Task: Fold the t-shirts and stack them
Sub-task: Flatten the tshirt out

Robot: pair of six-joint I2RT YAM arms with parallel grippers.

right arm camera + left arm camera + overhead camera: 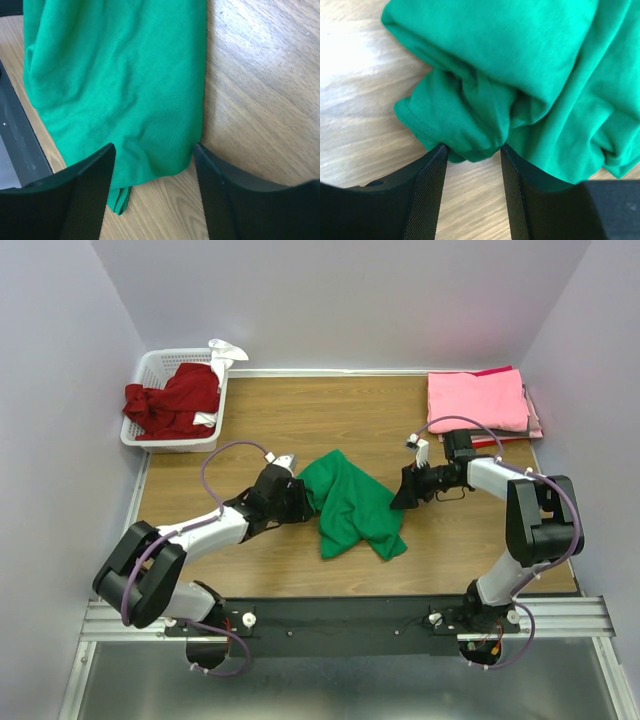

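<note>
Green t-shirt (352, 508) soft, limp, bunched; I'd pinch hemmed edges. Left gripper (472, 149) spread apart at sleeve hem, right gripper (154, 148) apart astride cloth edge.

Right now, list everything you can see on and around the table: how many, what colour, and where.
green t-shirt: one, bright green, crumpled at the table's middle, between the two grippers
dark red t-shirt: one, dark red, bunched in the basket
pink t-shirts: folded stack, count unclear, pink, far right corner; a dark red edge shows beneath
basket: one, white, slotted, far left corner
white item: one, white, looks like cloth, on the basket's far right corner
table: one, light brown wood
left gripper: one, black, open, fingertips at the green t-shirt's left edge
right gripper: one, black, open, straddling the green t-shirt's right edge
</note>
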